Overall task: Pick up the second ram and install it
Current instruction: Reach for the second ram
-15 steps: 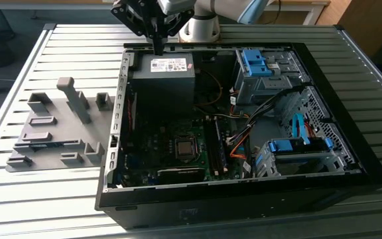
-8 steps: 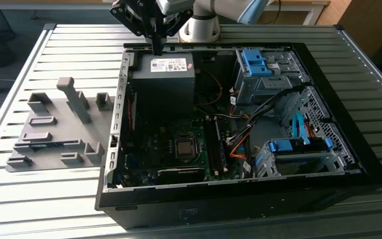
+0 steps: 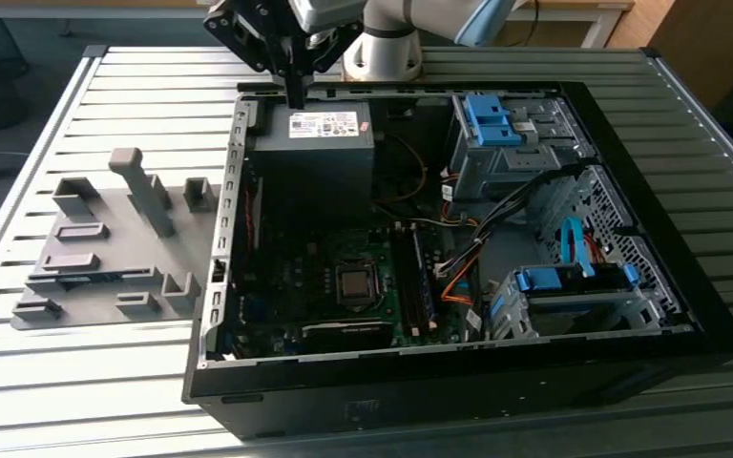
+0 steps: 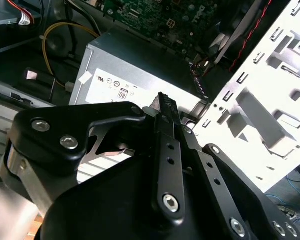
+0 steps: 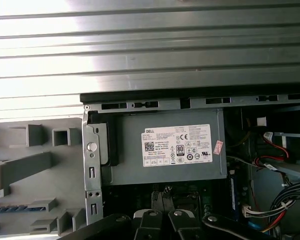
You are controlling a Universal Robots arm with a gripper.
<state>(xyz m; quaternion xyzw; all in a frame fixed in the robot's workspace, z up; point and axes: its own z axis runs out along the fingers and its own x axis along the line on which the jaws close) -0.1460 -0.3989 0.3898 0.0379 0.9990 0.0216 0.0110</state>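
Above the white-labelled power supply (image 3: 313,162), the pincer (image 3: 297,100), narrow and empty; second ram (image 3: 91,279) in grey fixture (image 3: 112,224).

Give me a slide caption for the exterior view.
Robot hand hovers over the power supply in the open computer case, while the second ram lies in the grey fixture beside it.

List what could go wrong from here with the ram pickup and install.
1. The gripper hangs over the power supply near the case wall; a low sideways move could clip it.
2. The second ram sits in the grey fixture among raised blocks that a skewed approach might strike.
3. Loose cables lie beside the motherboard slots and could snag.
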